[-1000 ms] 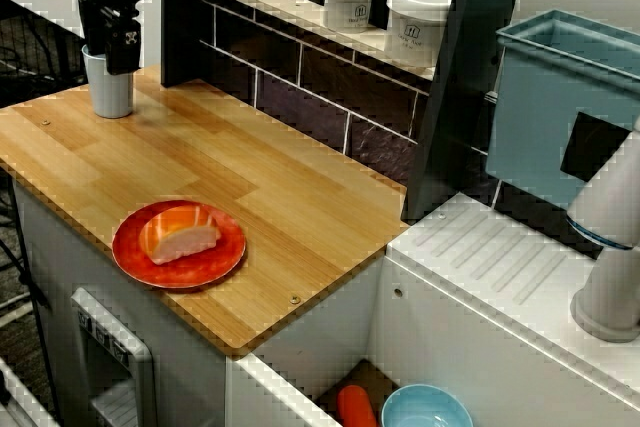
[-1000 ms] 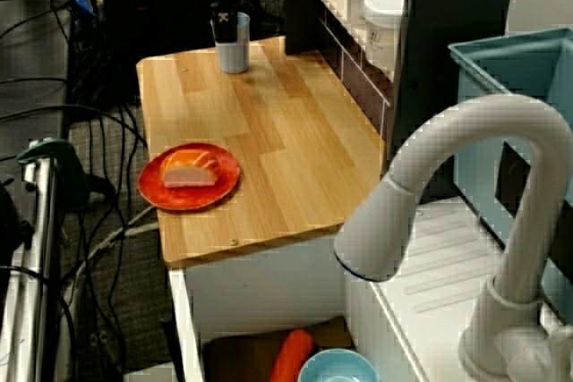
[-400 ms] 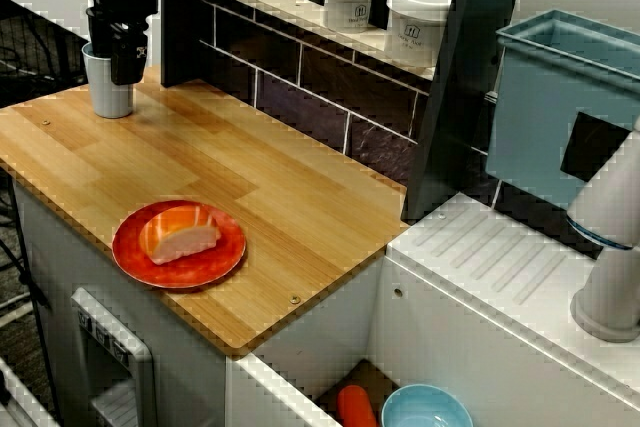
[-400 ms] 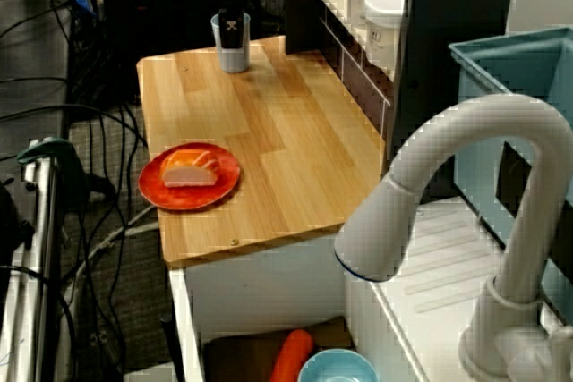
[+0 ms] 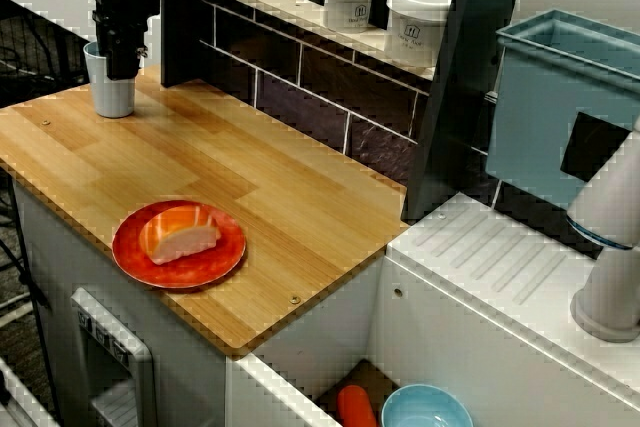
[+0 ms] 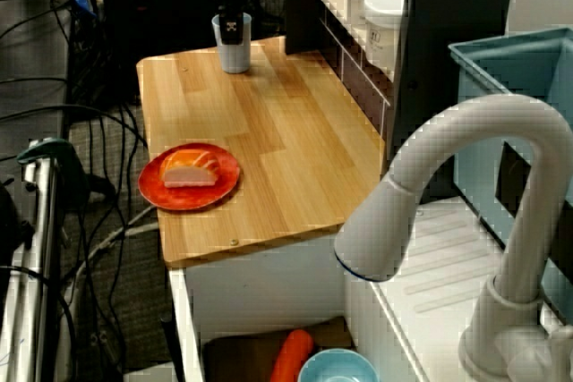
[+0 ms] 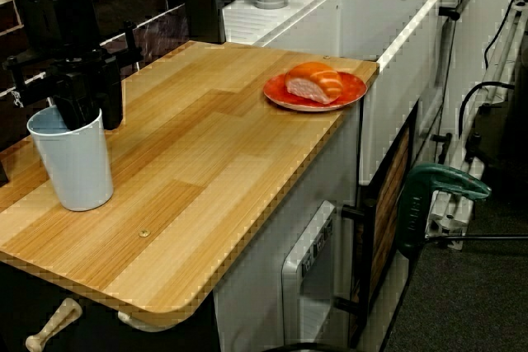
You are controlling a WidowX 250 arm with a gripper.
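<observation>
White cup [image 7: 73,162] stands upright at the far left corner of the wooden counter [image 5: 230,167], mouth up, letting the gripper [image 7: 93,117] straddle its rim, one finger inside, one outside. Whether it pinches the wall, I cannot tell.

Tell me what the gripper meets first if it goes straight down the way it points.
Most likely the pale blue cup: the gripper hangs at its rim, one finger seemingly inside, so its wall or bottom comes before the counter.
</observation>
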